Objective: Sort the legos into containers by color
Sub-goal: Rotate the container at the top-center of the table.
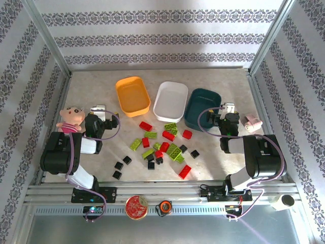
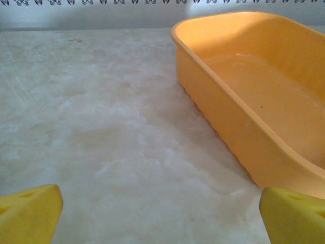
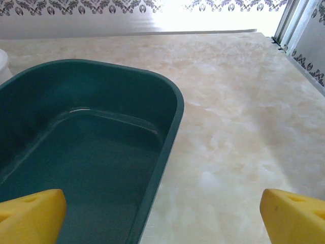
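around my workspace, white walls with grey floral stripes [image 1: 162, 30] enclose a pale marbled beige tabletop [image 1: 91, 86], brightly lit.

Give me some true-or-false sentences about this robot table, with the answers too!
1. The orange-yellow bin is empty. True.
2. The teal bin holds red bricks. False: it is empty; the bricks lie on the table.
3. The left hand is open, holding nothing. True.
4. The pink doll sits in a bin. False: it lies on the table's left side.
5. The right hand is shut. False: it is open.
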